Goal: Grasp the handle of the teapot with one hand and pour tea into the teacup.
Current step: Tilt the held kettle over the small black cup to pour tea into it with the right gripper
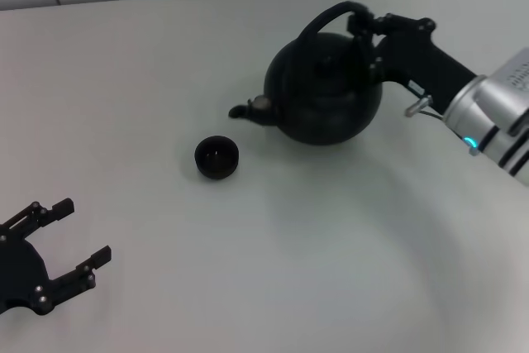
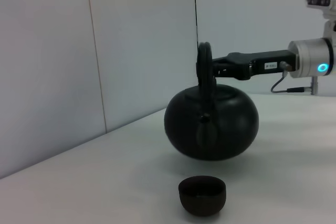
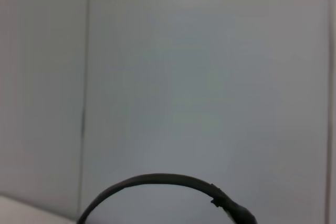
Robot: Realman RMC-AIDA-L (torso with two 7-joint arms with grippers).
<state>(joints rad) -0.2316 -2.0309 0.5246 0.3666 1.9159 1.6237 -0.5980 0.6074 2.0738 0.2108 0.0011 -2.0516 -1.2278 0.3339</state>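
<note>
The teapot [image 1: 324, 88] is a big, round, matte black pot, and my right gripper [image 1: 368, 26] has its fingers clenched on the arched handle [image 1: 326, 16], holding the pot just off the pale worktop [image 1: 273, 254] with the spout toward the teacup [image 1: 216, 157]. Plain light wall panels stand behind. The small black teacup's contents I cannot make out; my left gripper [image 1: 81, 232] rests released at the near edge.

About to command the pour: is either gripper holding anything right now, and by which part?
The right gripper holds the teapot by its handle, near the top of the arch. The left gripper is open and holds nothing.
</note>
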